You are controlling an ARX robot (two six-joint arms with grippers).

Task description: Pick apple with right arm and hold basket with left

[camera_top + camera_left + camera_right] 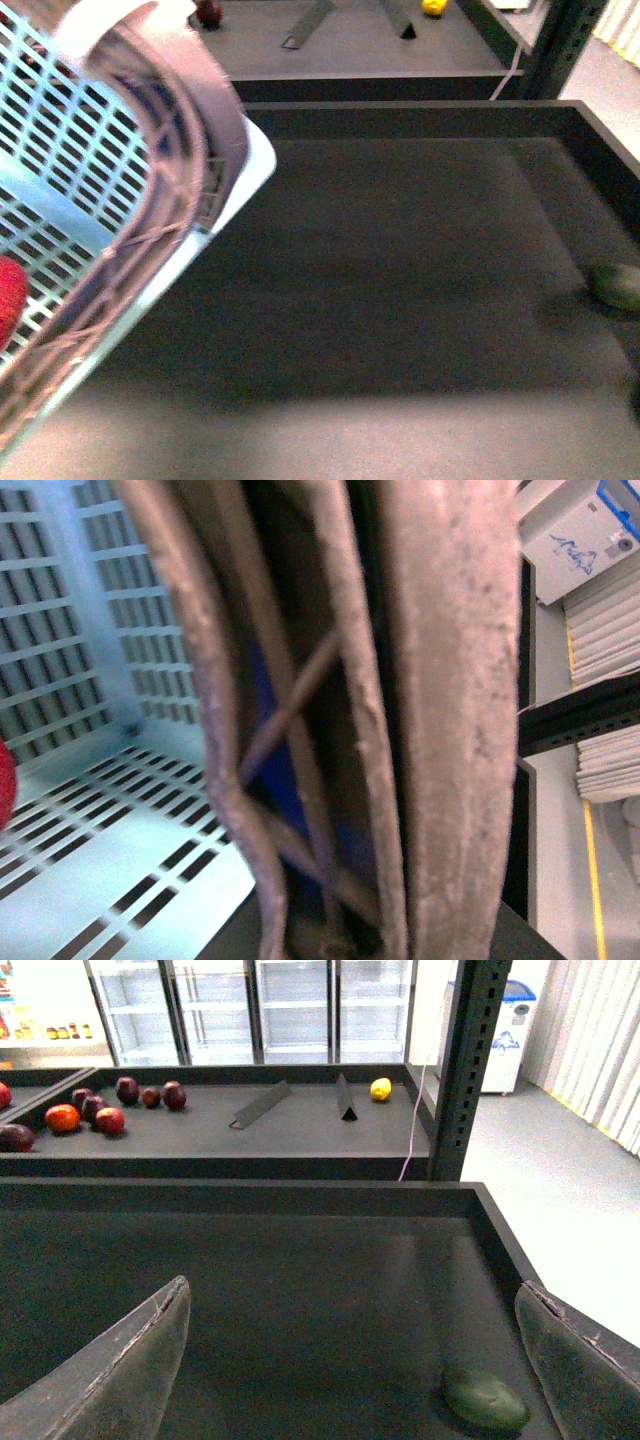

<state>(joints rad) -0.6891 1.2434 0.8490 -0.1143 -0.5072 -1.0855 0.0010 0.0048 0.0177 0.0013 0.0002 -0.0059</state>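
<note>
Handles: nearest your left wrist camera, the brown ribbed handles (450,730) fill the middle of the frame from top to bottom, too close and blurred to show detail.
Basket: the pale blue basket (90,610) sits behind the handles. In the front view it takes up the left side of the frame, tilted, with one corner over the near tray (400,300).
Basket contents: the apple (4,780) is only a red sliver on the slotted floor. The left edge cuts it off in both the front and left wrist views, so you cannot see its shape or stem.
Near tray contents: a single green fruit (487,1400) lies at the lower right of the right wrist frame, near the tray's right wall. In the front view it is a dim blur at the right edge.
Back shelf: you see dark red fruits (125,1090) at the upper left, a lemon (381,1088) towards the centre, and two dark dividers (260,1105) between them.
Left pincer: neither view shows it clearly, so you cannot tell whether it grips the handles.
Right pincer: the right pincer (350,1290) is spread wide with nothing between its fingers (120,1370). The fingers enter from the two lower corners of the frame.
Right arm pose: the arm hangs over the near tray and looks forward across it. It touches nothing, and the green fruit is near its right finger.
</note>
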